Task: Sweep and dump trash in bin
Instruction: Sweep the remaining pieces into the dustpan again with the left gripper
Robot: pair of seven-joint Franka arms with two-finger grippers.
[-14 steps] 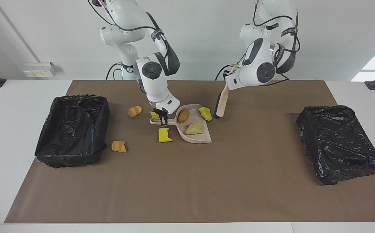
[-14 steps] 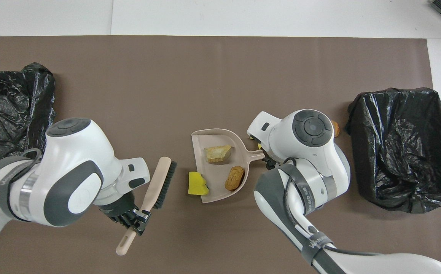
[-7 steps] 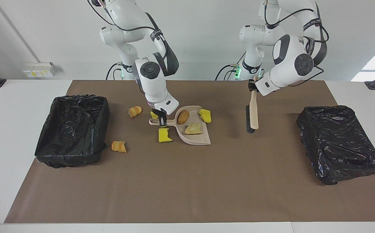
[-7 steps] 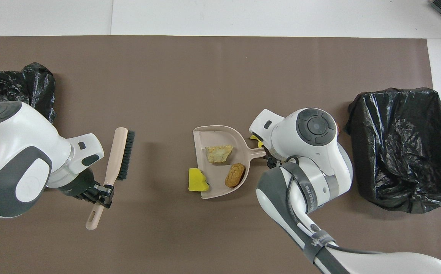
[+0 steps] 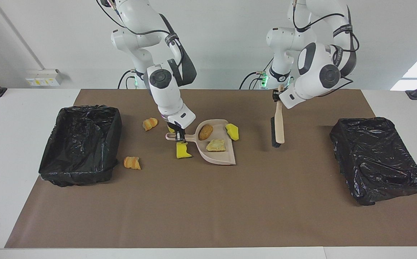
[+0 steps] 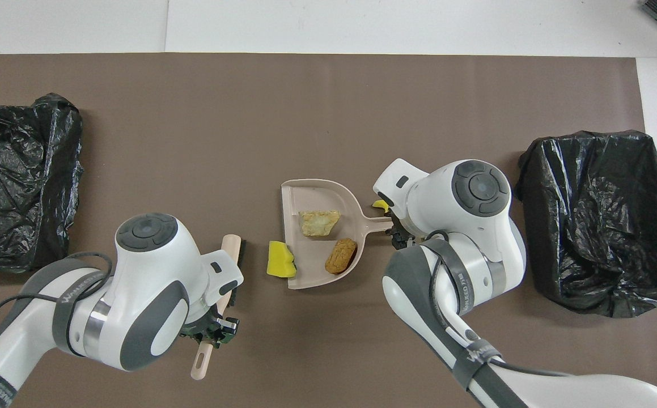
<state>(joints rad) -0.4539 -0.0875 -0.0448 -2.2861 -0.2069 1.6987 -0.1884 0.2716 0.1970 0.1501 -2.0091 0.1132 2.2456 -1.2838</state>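
My right gripper (image 5: 178, 135) (image 6: 396, 235) is shut on the handle of the beige dustpan (image 5: 226, 158) (image 6: 311, 190). In the pan lie two trash pieces, a brown bread chunk (image 5: 205, 131) (image 6: 340, 255) and a pale one (image 5: 216, 145) (image 6: 319, 222). A yellow sponge piece (image 5: 232, 131) (image 6: 281, 266) touches the pan's side rim. Another sponge piece (image 5: 183, 150) lies beside the handle. Two croissant pieces (image 5: 150, 123) (image 5: 132, 162) lie nearer the black-lined bin (image 5: 80, 144) (image 6: 600, 221). My left gripper (image 5: 277, 96) (image 6: 217, 334) is shut on the brush (image 5: 277, 129) (image 6: 230, 252), which hangs head down.
A second black-lined bin (image 5: 377, 160) (image 6: 16, 181) stands toward the left arm's end of the brown mat (image 5: 208, 208). A small yellow piece (image 6: 382, 205) shows beside the right gripper. The mat ends at white table edges.
The left arm swung the brush away from the dustpan toward its own end, then came back. The right gripper shifted the dustpan slightly; the sponge piece stayed at its rim.
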